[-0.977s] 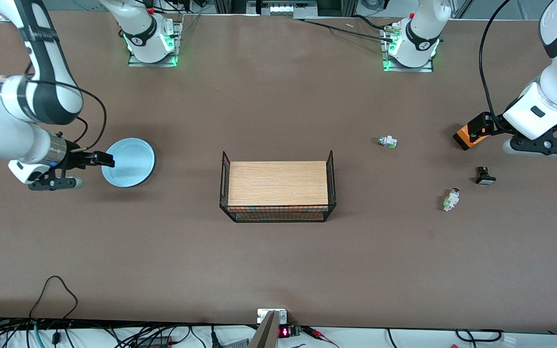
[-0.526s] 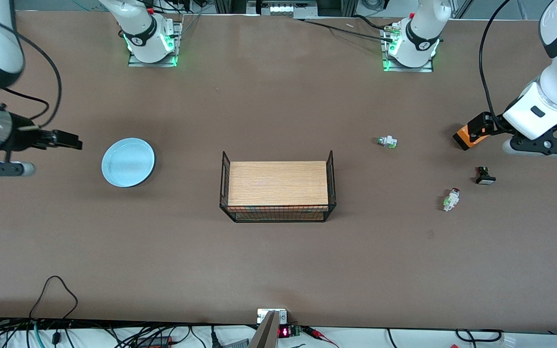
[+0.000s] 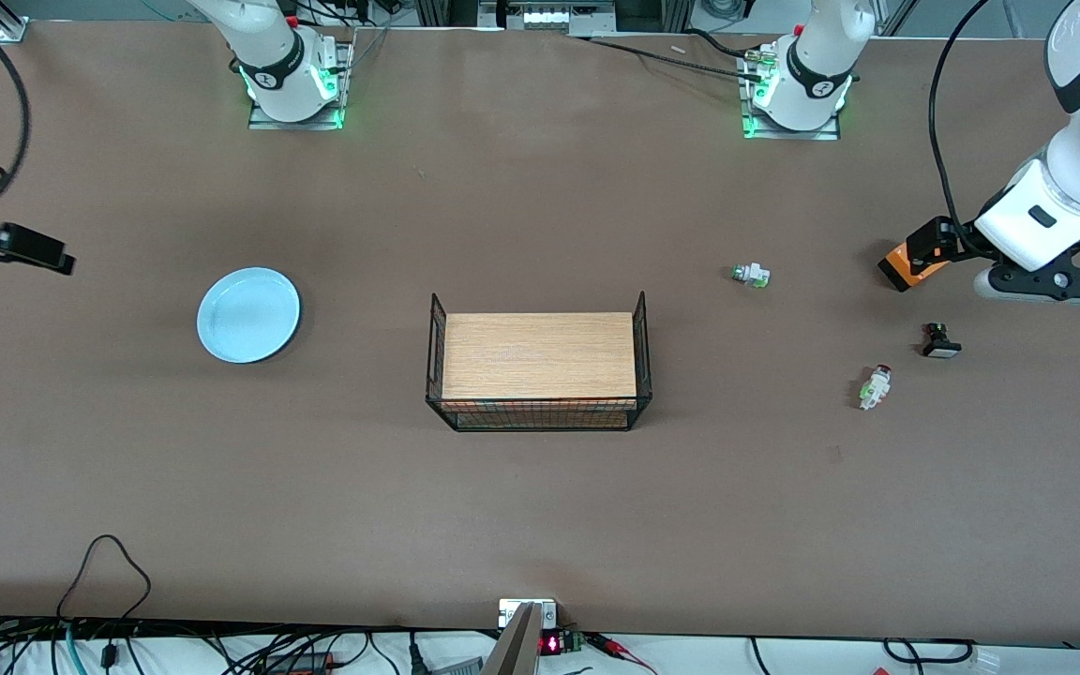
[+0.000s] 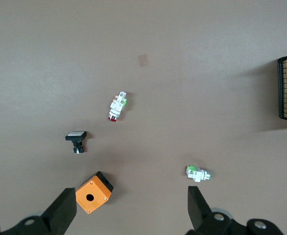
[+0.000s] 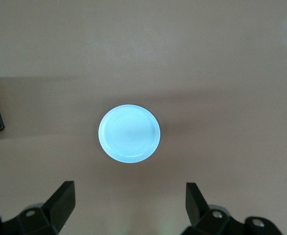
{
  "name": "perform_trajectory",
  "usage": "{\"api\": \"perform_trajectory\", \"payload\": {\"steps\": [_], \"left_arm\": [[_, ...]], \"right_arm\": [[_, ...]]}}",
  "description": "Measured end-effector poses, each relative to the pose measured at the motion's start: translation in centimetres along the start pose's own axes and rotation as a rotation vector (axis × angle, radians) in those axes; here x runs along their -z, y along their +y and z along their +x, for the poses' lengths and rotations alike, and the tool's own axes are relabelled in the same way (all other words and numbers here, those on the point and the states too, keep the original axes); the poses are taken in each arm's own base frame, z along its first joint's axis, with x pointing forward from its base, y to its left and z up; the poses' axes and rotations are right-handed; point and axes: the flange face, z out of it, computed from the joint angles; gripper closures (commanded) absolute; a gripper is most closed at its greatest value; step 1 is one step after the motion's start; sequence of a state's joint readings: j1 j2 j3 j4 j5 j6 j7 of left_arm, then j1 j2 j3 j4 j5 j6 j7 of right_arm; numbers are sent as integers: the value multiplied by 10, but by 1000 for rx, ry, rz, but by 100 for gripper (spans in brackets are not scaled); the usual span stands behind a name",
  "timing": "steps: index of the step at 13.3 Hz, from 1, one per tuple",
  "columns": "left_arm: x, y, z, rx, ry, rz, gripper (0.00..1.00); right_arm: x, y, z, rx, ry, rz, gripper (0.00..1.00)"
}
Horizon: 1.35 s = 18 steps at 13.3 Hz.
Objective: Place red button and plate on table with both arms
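Observation:
The pale blue plate [image 3: 248, 315] lies flat on the brown table [image 3: 540, 516] toward the right arm's end, and it also shows in the right wrist view [image 5: 129, 133]. My right gripper [image 3: 45, 255] is open and empty, up in the air past the plate toward that table end [image 5: 129, 208]. The red button [image 3: 875, 386] lies on the table toward the left arm's end, and it also shows in the left wrist view [image 4: 117, 105]. My left gripper [image 3: 936, 242] is open and empty, over an orange box [image 4: 94, 192], its jaws wide apart [image 4: 129, 213].
A wooden-topped black wire basket [image 3: 538, 370] stands mid-table. A white piece with a green end [image 3: 751, 275], a black piece with a white cap [image 3: 940, 341] and the orange box [image 3: 906, 264] lie near the red button.
My right gripper has drawn back from the plate's rim toward the right arm's end of the table. The plate stays where it was. The left arm has not moved.

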<state>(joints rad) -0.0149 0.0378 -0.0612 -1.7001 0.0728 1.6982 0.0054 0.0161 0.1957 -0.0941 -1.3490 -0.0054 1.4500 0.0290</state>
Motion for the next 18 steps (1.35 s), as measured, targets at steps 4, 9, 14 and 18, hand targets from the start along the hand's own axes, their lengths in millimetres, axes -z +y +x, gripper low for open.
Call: {"api": "perform_trajectory", "payload": {"steps": [4, 9, 14, 18], "left_arm": [[0, 0, 0, 2, 0, 0, 0], [0, 0, 0, 2, -1, 0, 0], [0, 0, 0, 2, -1, 0, 0], [1, 4, 0, -4, 0, 0, 0]], "right_arm": [[10, 1, -21, 21, 6, 6, 0], [-20, 4, -36, 44, 45, 14, 0], [-6, 6, -56, 48, 46, 19, 0], [-6, 2, -56, 54, 45, 19, 0]]}}
